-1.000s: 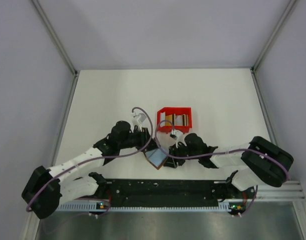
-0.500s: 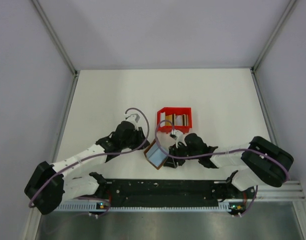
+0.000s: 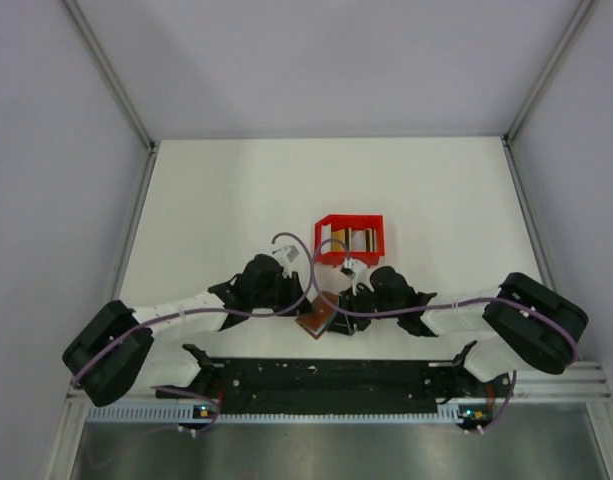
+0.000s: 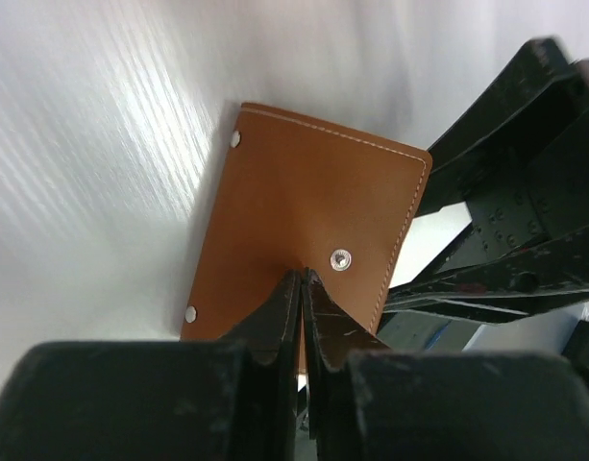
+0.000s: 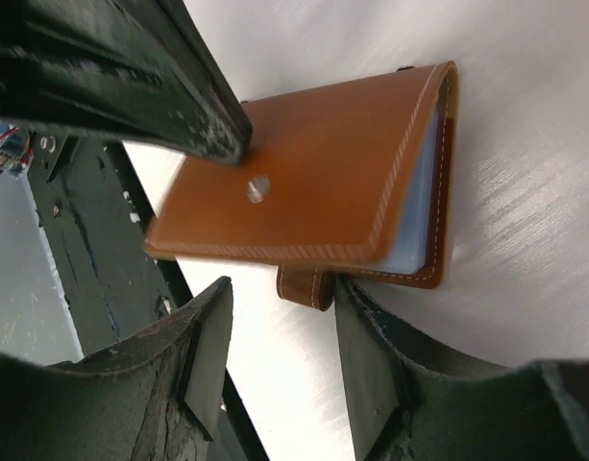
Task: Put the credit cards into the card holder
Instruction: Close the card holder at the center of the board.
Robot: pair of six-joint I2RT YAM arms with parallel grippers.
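The overhead camera shows both arms folded in toward the near middle of the white counter (image 3: pixel 216 200). The left gripper (image 3: pixel 302 303) and right gripper (image 3: pixel 338 304) meet over the brown card holder (image 3: pixel 317 320), which lies on the counter on the near side of the red bin (image 3: pixel 326 222). Credit cards (image 3: pixel 358 238), one gold and one pale, sit in that bin.

On the left wrist camera my fingers (image 4: pixel 275 317) are clenched together with nothing between them. Their tips press on the card holder's cover, just beside its snap stud (image 4: pixel 341 257).

On the right wrist camera the card holder (image 5: pixel 313 173) is folded nearly shut, with pale pockets (image 5: pixel 419 226) showing at its open edge. The right gripper is released, jaws apart. The closing tab (image 5: pixel 304 285) sits between them, not clamped.
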